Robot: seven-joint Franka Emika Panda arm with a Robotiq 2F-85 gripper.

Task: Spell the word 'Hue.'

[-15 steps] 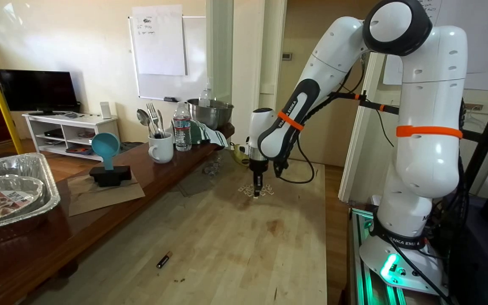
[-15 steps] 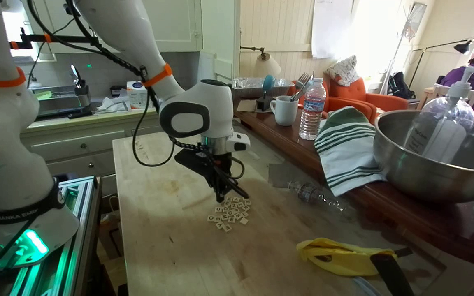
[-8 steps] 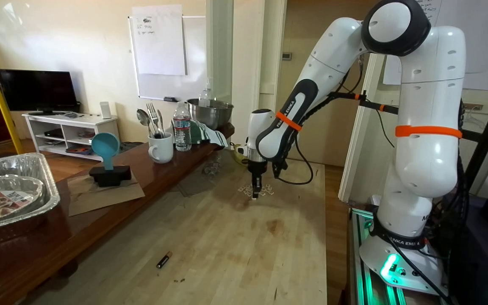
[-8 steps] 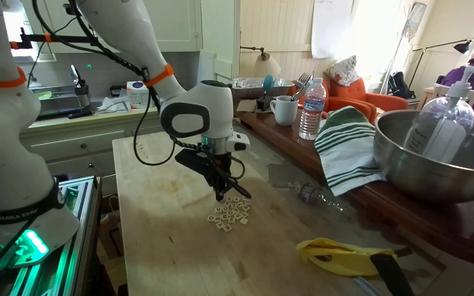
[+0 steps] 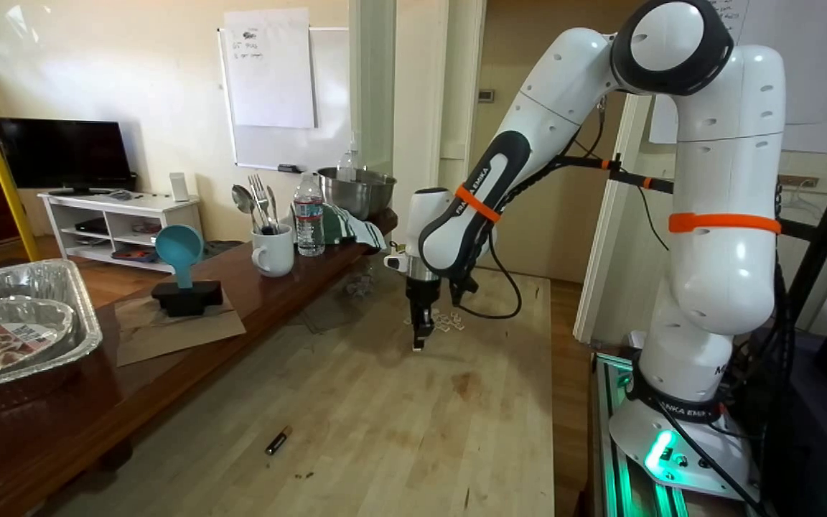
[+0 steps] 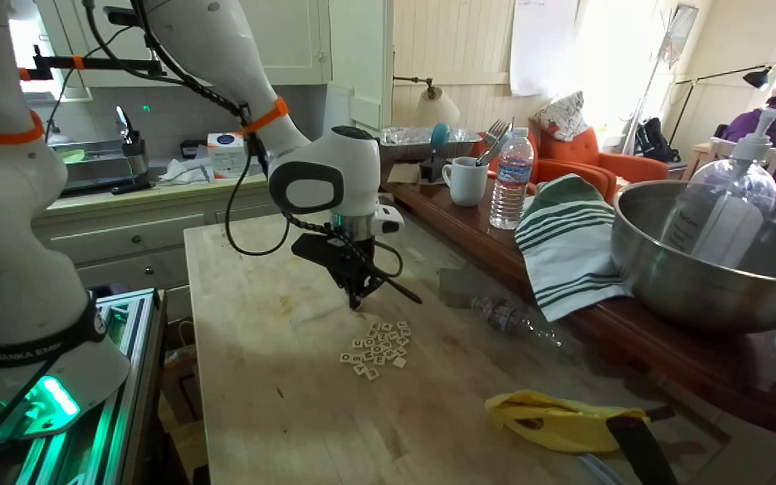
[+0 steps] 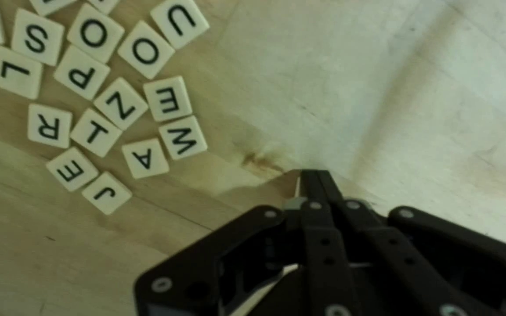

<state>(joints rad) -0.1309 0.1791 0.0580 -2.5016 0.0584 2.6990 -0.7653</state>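
gripper (image 7: 317,175) clenched, nothing visible between its jaws, seemingly atop a pale tile (image 7: 297,186) just lower right of the wrist view's centre; letter tiles (image 7: 120,104) crowd its upper left. best press lightly, drag straight, lest it spin.

On the table (image 6: 273,377), the letter tiles (image 6: 374,350) lie in a loose group; in the wrist view this group is to the left of the gripper (image 7: 318,176), apart from it, while one more piece (image 7: 298,187), mostly hidden, is at its tip. In an exterior view, the counter (image 6: 475,219) carries, from left to right, mug (image 6: 467,185), bottle (image 6: 512,178), towel (image 6: 563,242) and bowl (image 6: 704,296). In an exterior view, the battery (image 5: 278,440) lies before the tiles, to the left, on the table.
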